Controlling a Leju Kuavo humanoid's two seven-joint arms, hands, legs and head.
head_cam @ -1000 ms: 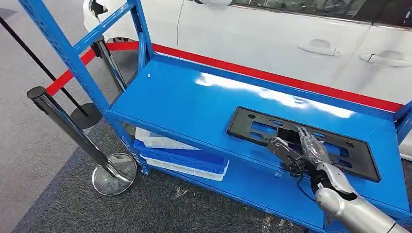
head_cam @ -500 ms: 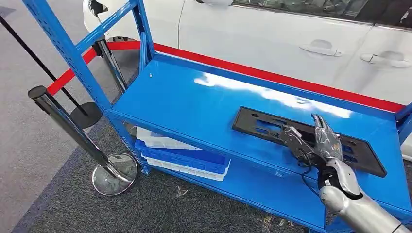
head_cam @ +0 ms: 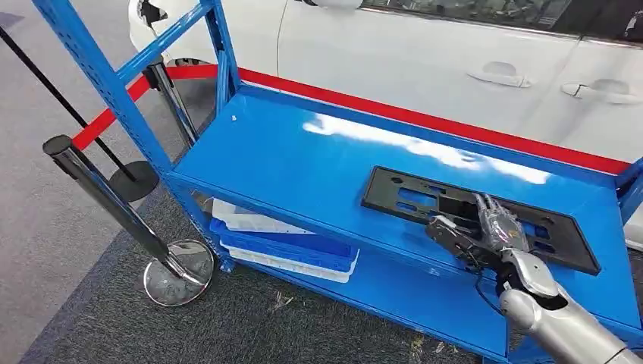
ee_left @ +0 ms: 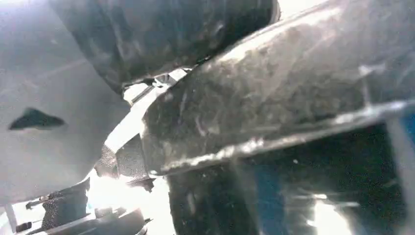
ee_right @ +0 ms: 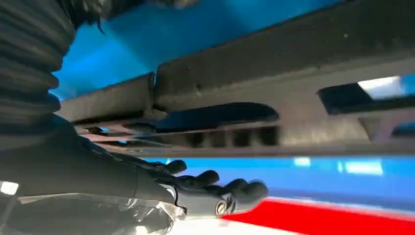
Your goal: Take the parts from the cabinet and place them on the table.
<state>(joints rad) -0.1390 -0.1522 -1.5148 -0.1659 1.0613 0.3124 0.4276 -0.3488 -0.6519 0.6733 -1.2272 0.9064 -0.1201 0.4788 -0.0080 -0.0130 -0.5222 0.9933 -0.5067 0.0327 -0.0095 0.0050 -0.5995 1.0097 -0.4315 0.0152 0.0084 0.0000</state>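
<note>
A flat black plastic part (head_cam: 425, 199) with several cut-outs lies on the top shelf (head_cam: 303, 159) of the blue cabinet, towards its right end. My right hand (head_cam: 485, 231) is at the part's near edge, fingers stretched over it and thumb by the front rim. In the right wrist view the part (ee_right: 274, 78) runs across close in front of the right hand (ee_right: 147, 181). The dark fingers (ee_right: 215, 188) are straight and apart, with a gap between them and the part. The left wrist view is a blur of grey and dark shapes, and I cannot make out my left hand's fingers there.
Blue and white bins (head_cam: 280, 243) are stacked on the lower shelf. A blue upright post (head_cam: 98, 83) stands at the cabinet's left corner. A chrome stanchion (head_cam: 114, 201) with a red belt (head_cam: 106, 117) stands to the left. A white car (head_cam: 425, 53) is parked behind the cabinet.
My right hand rose with its fingers lifted half a second ago and has come back down onto the part's near edge. The part has shifted slightly to the right.
</note>
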